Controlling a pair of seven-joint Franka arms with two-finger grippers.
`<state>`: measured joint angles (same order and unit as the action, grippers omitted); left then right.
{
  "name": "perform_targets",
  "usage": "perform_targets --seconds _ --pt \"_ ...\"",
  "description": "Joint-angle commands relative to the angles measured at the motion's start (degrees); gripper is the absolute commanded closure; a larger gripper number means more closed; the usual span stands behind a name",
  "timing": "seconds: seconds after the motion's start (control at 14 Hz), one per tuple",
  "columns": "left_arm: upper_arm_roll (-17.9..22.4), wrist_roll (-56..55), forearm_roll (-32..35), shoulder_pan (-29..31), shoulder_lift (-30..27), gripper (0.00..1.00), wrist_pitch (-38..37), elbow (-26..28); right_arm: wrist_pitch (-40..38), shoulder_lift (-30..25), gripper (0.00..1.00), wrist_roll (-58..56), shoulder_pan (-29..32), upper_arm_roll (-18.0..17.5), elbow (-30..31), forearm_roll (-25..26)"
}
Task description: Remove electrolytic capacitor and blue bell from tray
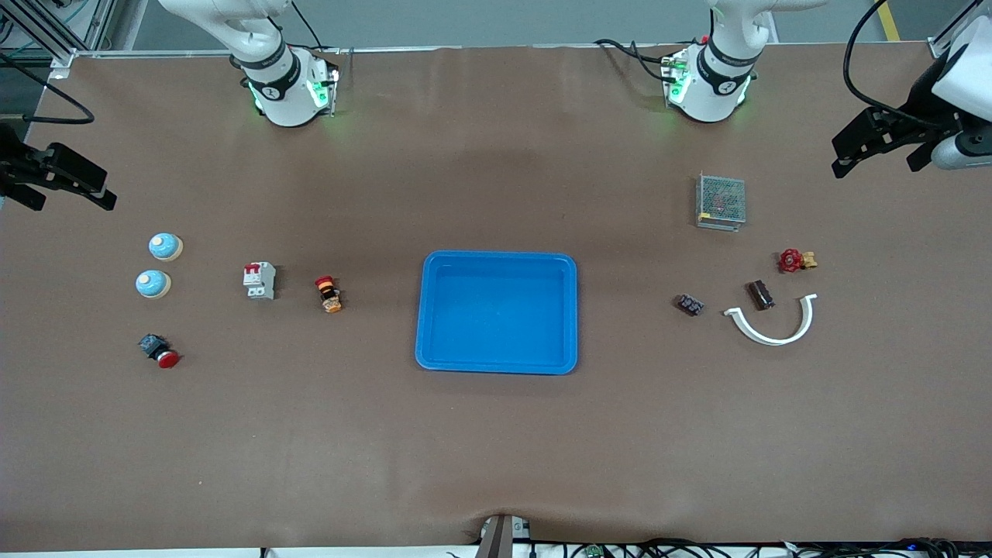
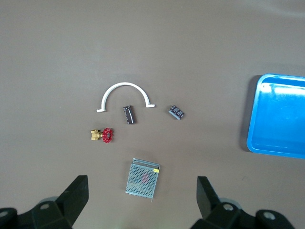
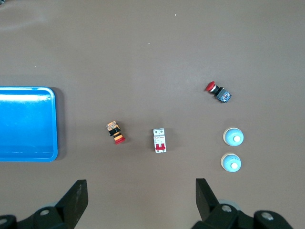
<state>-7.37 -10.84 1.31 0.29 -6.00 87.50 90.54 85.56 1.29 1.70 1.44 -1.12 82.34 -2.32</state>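
Your bright blue shallow plastic tray [image 1: 497, 311] sits empty mid-table (capacitor and bells already outside it), so the task looks done; left tool [image 1: 883, 143] and right tool [image 1: 54, 178] hover released over opposite table ends.

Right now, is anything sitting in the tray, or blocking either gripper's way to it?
Nothing visible. The tray is empty; two blue bells lie on the table toward the right arm's end. The left gripper and right gripper hover open at the table's ends.
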Motion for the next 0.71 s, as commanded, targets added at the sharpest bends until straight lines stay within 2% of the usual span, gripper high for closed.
perform_targets --seconds 0.0,0.64 --pt "0.16 1.88 -1.05 0.33 -1.11 0.00 -0.66 0.34 0.31 -1.20 0.00 0.76 0.41 0.06 1.60 -1.02" --pt "0.16 6.89 -2.36 0.33 -1.55 0.00 -6.29 0.43 -0.30 -1.20 0.00 0.67 0.32 0.06 1.86 -0.94"
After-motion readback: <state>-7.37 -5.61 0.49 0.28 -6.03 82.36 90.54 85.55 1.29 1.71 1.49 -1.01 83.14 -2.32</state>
